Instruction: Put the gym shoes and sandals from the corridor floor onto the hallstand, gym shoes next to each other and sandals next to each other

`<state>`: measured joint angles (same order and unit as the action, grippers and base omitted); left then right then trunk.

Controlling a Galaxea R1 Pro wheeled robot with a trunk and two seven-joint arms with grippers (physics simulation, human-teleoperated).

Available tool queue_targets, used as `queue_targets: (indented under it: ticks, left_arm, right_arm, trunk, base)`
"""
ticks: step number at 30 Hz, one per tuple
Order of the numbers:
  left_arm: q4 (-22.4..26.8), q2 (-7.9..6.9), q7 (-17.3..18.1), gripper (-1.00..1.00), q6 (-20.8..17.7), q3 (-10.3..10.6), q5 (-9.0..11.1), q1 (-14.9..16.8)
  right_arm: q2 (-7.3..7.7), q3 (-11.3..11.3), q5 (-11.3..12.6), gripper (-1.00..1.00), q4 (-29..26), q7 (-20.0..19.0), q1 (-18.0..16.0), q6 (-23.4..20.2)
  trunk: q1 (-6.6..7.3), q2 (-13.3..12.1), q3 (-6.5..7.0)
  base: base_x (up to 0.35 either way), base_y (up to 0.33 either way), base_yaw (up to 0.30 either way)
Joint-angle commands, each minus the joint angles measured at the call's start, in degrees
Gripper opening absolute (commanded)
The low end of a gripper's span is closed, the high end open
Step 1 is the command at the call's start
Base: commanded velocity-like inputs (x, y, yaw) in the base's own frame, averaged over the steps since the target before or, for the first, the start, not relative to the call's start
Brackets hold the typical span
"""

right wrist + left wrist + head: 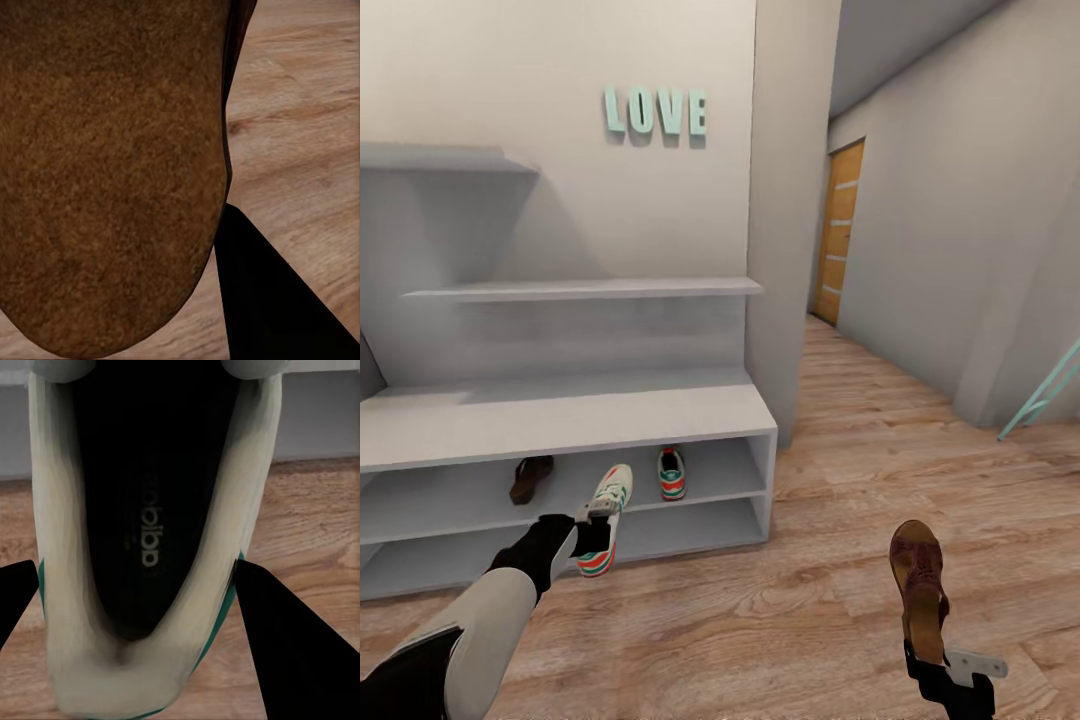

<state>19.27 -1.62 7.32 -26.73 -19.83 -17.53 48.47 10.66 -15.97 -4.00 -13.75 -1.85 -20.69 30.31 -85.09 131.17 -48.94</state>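
Grainy brown leather sandal [916,585] sits clamped in the right pincer [945,665]. Left pincer [588,528] is closed on a white, green-striped gym shoe [606,520] by the smooth grey hallstand [560,420], above the wood-plank floor [780,610].

- On the light grey hallstand's [570,420] upper open tier: a dark brown leather sandal [531,478] left, a white green-striped gym shoe [672,473] right.
- Before the hallstand, the left gripper [588,528] holds a second white gym shoe [605,520] above the wood-plank floor [780,600].
- Further right, the right gripper [950,672] holds another brown sandal [918,585].

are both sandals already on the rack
No, one sandal lies on the hallstand's upper tier, the other sandal is in the right gripper.
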Motion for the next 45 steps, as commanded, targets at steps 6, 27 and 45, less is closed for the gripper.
queue_targets:
  ticks: [6, 27, 45]
  left_arm:
    - [0.2, -0.03, 0.4, -1.0, -0.3, -0.4, -0.7, 0.0]
    - [0.3, -0.05, -0.3, -1.0, -0.1, -0.4, -0.7, 0.0]
    - [0.3, -0.17, -0.3, -1.0, 0.0, -1.0, -0.6, 0.1]
  right_arm:
    - [-0.02, -0.5, -0.2, -1.0, 0.0, -0.3, -0.1, 0.1]
    - [-0.01, -0.3, -0.3, -1.0, 0.0, -0.3, -0.1, 0.3]
    - [-0.04, -0.3, -0.3, -1.0, 0.1, -0.3, -0.1, 0.3]
  trunk:
    - [-1.31, 2.4, -1.67]
    - [-2.63, 4.9, -3.22]
    - [-2.63, 4.9, -3.22]
  base:
    - [0.0, 0.0, 0.0]
    - [0.015, -0.002, 0.0]
    - [0.321, -0.101, 0.0]
